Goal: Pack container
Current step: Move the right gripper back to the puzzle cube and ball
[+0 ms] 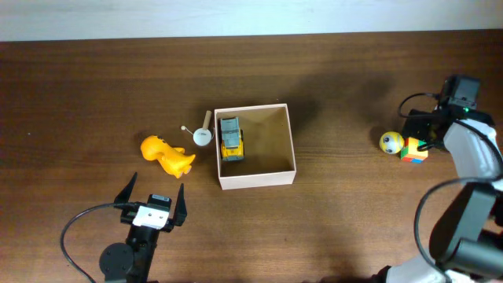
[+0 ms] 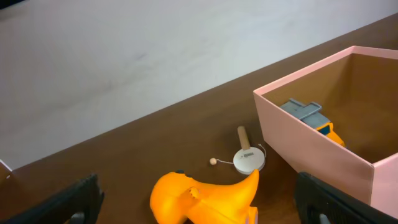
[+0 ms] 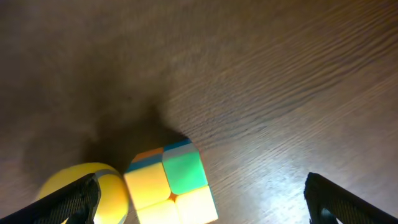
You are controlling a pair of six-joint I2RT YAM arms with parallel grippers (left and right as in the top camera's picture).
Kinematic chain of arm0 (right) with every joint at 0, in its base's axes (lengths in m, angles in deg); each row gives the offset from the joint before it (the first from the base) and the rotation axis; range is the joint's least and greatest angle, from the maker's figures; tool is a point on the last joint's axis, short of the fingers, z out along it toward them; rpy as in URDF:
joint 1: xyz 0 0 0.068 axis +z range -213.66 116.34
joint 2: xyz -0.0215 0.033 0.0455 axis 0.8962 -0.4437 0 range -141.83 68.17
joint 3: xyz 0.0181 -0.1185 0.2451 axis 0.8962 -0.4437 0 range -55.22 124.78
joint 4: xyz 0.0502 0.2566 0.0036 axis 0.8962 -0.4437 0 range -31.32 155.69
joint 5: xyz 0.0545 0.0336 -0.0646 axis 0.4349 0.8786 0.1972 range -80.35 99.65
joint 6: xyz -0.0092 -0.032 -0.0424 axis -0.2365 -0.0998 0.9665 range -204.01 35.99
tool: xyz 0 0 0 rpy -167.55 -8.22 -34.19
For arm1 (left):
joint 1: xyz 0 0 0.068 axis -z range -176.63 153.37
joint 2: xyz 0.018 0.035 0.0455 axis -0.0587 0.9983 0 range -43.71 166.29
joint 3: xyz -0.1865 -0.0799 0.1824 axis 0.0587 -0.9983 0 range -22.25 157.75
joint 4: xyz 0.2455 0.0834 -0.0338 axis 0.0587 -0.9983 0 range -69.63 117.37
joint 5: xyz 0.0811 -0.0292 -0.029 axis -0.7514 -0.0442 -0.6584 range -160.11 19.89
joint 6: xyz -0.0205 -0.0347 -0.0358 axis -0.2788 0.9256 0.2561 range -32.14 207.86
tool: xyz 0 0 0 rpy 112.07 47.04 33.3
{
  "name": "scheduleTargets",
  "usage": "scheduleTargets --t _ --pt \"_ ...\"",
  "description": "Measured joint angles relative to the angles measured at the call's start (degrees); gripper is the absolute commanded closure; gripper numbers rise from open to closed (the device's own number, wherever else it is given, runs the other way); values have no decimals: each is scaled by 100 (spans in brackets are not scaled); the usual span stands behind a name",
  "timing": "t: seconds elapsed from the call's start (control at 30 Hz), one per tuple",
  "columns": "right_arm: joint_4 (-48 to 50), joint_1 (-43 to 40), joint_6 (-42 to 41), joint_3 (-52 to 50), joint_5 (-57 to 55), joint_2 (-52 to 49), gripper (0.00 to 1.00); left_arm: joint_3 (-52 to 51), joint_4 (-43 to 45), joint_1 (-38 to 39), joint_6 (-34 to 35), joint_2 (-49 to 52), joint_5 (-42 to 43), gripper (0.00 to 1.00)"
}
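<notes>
1. Container (image 1: 255, 180) sits mid-table, open side up. A grey-yellow toy truck (image 1: 230, 139) is already inside, against the wall on the left arm's side.
2. Outside that same wall: a small white disc with a wooden handle (image 1: 203, 134) is just beside the container. An orange toy animal (image 1: 167, 155) lies a bit further out, close to the disc.
3. Left gripper (image 1: 154, 193) is near the container's corner on the robot's side. Pincer spread wide, nothing in it, orange toy ahead of it between the fingers.
4. Right gripper (image 3: 202, 202) is well apart from the container on the opposite side. Jaws wide and empty, over the coloured cube (image 3: 171, 186). The yellow ball (image 3: 81, 186) looks to be touching the cube on the container side.
5. Risks:
   - Closing on the cube may catch the ball with one finger, so the ball rolls off or the cube twists out.
   - The left approach on the orange toy may push it into the disc.
   - The container walls look thin, so a low carry or a bump could shove or tip the container.
</notes>
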Motion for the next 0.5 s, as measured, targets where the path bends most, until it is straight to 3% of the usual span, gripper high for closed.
scheduleTargets --t 0.5 --pt "-46 -22 9 48 120 -511 0 2 0 0 2 0 2 1"
